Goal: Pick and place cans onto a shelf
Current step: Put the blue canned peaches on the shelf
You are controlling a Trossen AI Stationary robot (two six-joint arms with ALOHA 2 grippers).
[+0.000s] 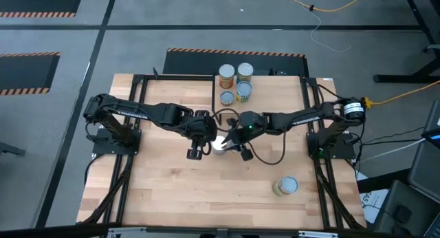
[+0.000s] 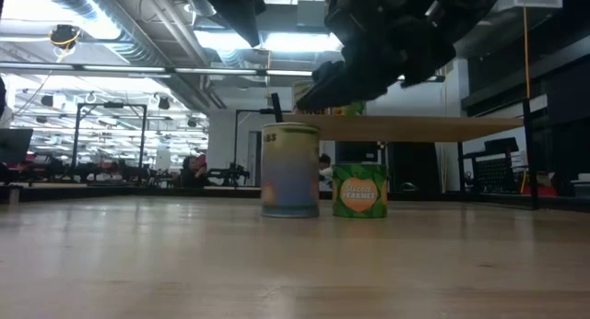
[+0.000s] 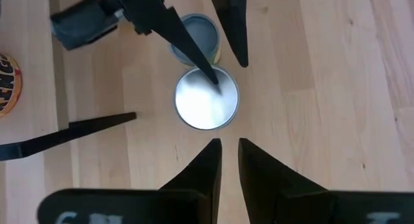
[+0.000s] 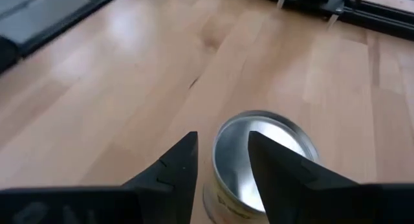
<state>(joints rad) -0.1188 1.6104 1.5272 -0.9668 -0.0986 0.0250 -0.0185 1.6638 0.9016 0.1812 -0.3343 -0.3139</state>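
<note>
- High view: we've got both arms meeting mid-table over two upright cans (image 1: pixel 219 144). The right gripper (image 1: pixel 232 143) sits right at them, the left gripper (image 1: pixel 199 150) just beside. Four cans (image 1: pixel 235 83) already sit on the shelf (image 1: pixel 275 83), and another can (image 1: pixel 285 186) lies well apart, near the front right.
- Low view: one can (image 2: pixel 290 170) stands with its long axis vertical, a green can (image 2: pixel 359 190) beside it. The dark arms hang above.
- Left wrist view: our left fingers (image 3: pixel 200 169) are nearly closed, holding nothing. The silver top (image 3: pixel 207 98) lies straight ahead, the right arm's fingertip over it.
- Right wrist view: the right fingers (image 4: pixel 171 166) are narrowly apart, the can (image 4: pixel 262 153) just past them, not between. We reckon the right arm is closer.
</note>
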